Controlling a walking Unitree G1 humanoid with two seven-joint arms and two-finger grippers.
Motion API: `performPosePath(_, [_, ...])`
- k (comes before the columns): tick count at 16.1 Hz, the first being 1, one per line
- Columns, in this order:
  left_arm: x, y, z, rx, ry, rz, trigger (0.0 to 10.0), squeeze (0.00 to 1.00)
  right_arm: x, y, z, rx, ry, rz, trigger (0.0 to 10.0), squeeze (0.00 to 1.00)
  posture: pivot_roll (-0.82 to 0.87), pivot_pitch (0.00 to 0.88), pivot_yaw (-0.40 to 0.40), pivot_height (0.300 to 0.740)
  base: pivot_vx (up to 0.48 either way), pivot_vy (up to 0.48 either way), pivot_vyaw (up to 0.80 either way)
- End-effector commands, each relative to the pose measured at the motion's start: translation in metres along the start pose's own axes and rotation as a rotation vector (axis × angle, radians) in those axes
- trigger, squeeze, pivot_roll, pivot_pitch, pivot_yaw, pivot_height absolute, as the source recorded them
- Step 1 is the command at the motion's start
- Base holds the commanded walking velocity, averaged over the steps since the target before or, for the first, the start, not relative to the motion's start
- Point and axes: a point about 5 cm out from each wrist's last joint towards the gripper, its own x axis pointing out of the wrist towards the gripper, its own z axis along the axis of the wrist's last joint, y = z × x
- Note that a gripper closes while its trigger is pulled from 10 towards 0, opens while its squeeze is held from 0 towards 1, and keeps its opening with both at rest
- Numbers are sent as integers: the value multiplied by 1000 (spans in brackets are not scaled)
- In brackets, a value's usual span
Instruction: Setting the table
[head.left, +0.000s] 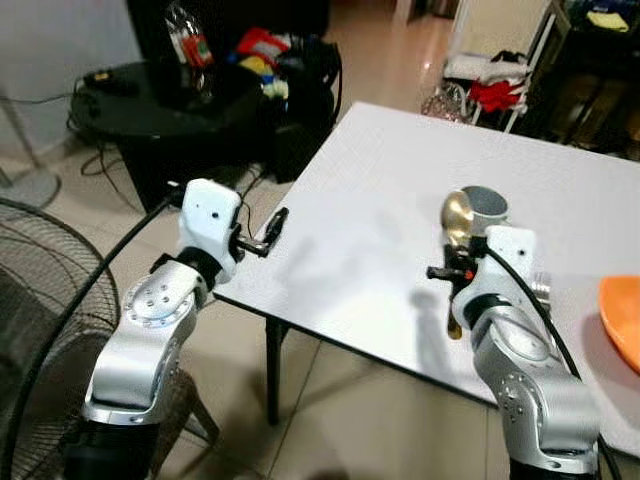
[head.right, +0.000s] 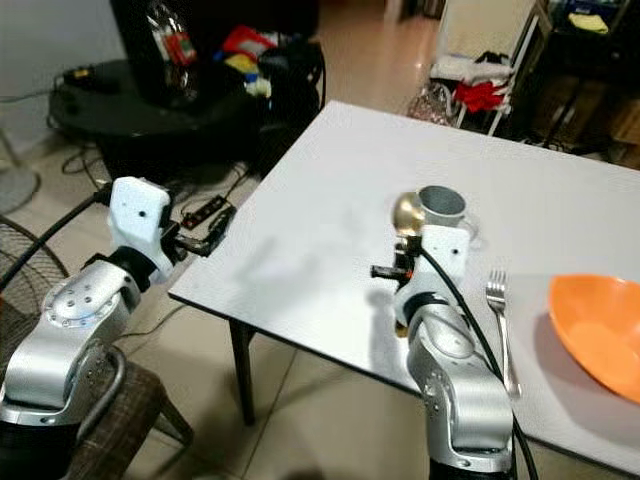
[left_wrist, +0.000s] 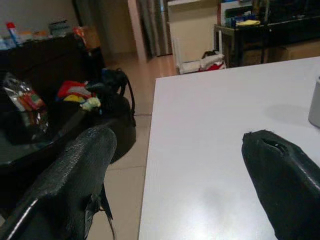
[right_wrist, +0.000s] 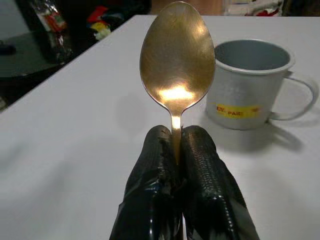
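Note:
My right gripper (right_wrist: 175, 145) is shut on the neck of a gold spoon (right_wrist: 177, 55), held above the white table (head.left: 360, 240) with its bowl pointing up. Just beyond the spoon stands a grey metal mug (right_wrist: 250, 82) with a yellow label. A silver fork (head.right: 500, 320) lies on the table to the right of my right arm, and an orange plate (head.right: 600, 335) sits at the right edge. My left gripper (head.left: 268, 235) hovers at the table's left corner, fingers (left_wrist: 75, 175) spread open with nothing between them.
A dark round side table (head.left: 150, 100) with a bottle and clutter stands to the far left. A fan's wire guard (head.left: 40, 290) is at the lower left. Cables run across the tiled floor (head.left: 330, 400). Red and white cloths (head.left: 490, 90) lie beyond the table.

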Motion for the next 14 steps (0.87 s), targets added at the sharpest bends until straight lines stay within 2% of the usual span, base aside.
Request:
performPosePath(1, [0, -1, 0, -3, 3, -5, 10000, 0, -1, -3, 3, 2, -8, -12, 10000, 0, 41, 0, -4, 740, 0, 326, -675])
performPosePath(3, [0, -1, 0, -3, 3, -5, 10000, 0, -1, -3, 3, 2, -8, -12, 10000, 0, 41, 0, -4, 740, 0, 326, -675])
performPosePath(8, [-2, -1, 1, 7, -1, -12, 10000, 0, 3, 1, -1, 10, 33, 42, 10000, 0, 47, 0, -8, 740, 0, 379, 0])
performPosePath(14, [-4, -10, 3, 28, 7, -99, 10000, 0, 11, -5, -2, 46, 80, 24, 10000, 0, 59, 0, -7, 740, 0, 0, 0])
